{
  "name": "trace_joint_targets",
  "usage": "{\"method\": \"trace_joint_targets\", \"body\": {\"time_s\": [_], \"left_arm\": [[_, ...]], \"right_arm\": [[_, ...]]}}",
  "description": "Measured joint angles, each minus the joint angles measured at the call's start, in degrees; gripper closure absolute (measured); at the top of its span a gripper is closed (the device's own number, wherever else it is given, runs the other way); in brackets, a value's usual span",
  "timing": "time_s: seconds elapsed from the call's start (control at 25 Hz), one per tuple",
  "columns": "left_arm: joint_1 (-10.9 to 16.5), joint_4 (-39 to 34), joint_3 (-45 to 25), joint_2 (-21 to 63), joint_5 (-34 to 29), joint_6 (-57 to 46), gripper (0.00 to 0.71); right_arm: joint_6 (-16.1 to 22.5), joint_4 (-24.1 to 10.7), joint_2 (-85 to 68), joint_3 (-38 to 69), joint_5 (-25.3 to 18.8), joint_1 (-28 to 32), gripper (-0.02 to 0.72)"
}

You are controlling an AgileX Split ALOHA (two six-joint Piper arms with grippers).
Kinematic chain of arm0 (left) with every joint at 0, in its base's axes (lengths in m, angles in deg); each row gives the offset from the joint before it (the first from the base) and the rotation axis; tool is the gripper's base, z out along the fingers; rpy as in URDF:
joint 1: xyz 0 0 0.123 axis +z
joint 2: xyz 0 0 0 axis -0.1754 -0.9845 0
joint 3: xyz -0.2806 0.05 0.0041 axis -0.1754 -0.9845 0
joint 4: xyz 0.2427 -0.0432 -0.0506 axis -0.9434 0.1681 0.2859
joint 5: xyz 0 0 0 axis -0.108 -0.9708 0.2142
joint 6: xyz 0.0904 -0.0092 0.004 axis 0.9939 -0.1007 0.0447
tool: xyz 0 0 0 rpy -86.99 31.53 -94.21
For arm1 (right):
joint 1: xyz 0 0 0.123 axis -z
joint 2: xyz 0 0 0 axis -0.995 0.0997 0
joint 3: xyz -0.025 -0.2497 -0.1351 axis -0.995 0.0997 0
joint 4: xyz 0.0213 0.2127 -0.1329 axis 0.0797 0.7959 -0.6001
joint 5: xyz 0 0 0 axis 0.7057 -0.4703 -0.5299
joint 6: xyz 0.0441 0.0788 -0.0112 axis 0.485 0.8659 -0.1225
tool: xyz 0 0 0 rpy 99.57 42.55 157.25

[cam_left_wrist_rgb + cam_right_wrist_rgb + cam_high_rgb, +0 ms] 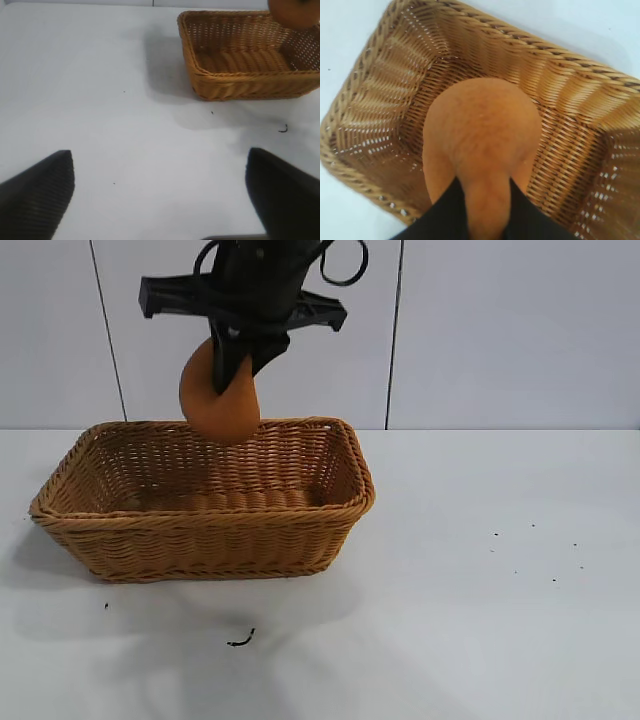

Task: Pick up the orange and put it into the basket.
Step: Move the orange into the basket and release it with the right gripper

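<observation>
place: lab-style robot test bench | surface: plain white table (500, 640) filling the foreground from 3 to 9 o'clock, a few dark specks (240, 640) on it | backdrop: white wall panels (500, 330) with thin vertical seams at 12 o'clock | props: only a wicker basket (200, 540) at 9 o'clock | equipment: black robot arm (250, 290) at 12 o'clock

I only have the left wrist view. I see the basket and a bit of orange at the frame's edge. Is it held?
Observer: Yes, the right gripper is shut on the orange, above the basket.
Operator: Is the fruit over the inside or outside the rim?
Observer: Over the inside; the right wrist view shows the orange with woven floor around it.
Operator: Anything already in the basket?
Observer: Nothing visible inside.
</observation>
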Motion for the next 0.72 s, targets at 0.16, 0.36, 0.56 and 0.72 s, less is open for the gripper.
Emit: {"method": "trace_joint_targets", "body": {"time_s": [0.16, 0.36, 0.56, 0.72], "left_arm": [[0.00, 0.00, 0.00, 0.00, 0.00, 0.00, 0.044], [0.00, 0.00, 0.00, 0.00, 0.00, 0.00, 0.044], [0.00, 0.00, 0.00, 0.00, 0.00, 0.00, 0.044], [0.00, 0.00, 0.00, 0.00, 0.00, 0.00, 0.044]], "right_arm": [[0.07, -0.40, 5.06, 0.00, 0.49, 0.00, 0.663], [0.07, -0.45, 7.79, 0.00, 0.54, 0.00, 0.661], [0.12, -0.45, 7.59, -0.75, -0.78, 0.00, 0.304], [0.07, -0.92, 6.96, -4.63, -5.84, 0.00, 0.052]]}}
